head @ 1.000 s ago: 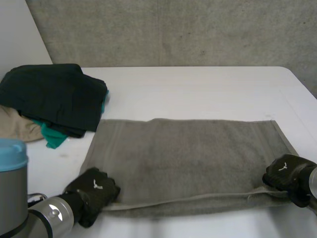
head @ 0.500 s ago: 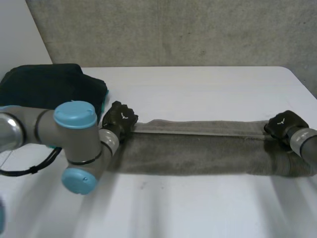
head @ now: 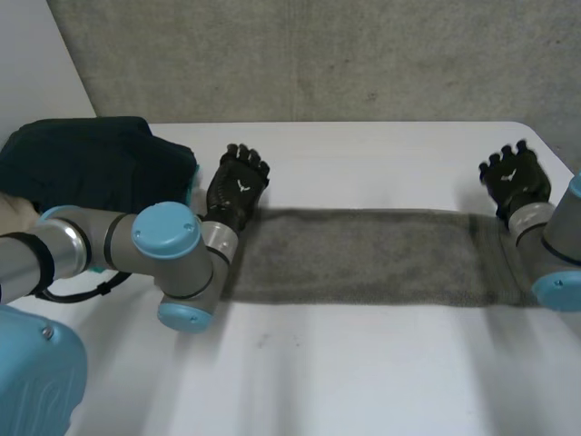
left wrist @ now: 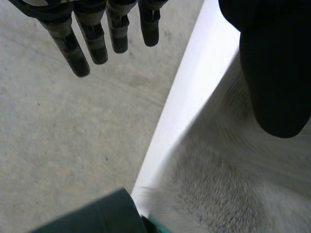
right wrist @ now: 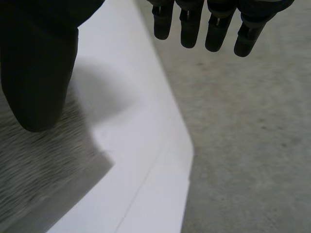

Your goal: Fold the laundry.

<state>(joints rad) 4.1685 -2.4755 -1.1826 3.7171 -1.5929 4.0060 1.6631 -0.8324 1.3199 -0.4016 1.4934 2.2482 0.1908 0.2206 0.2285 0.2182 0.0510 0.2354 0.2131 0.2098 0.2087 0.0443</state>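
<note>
The grey towel (head: 363, 256) lies as a long, narrow band across the middle of the white table (head: 363, 363), running from one arm to the other. The 2 hands sit at its ends. The left hand (head: 238, 186) is at the far left corner, fingers (left wrist: 104, 34) straight and spread, thumb (left wrist: 277, 73) apart from them, holding nothing. The right hand (head: 516, 180) is just past the far right corner, its fingers (right wrist: 194, 29) also straight and wide of the thumb (right wrist: 39, 73), with nothing in it. Beside the left hand rests a pile of dark clothes (head: 91, 168) with a teal edge (head: 192, 194) peeking out.
</note>
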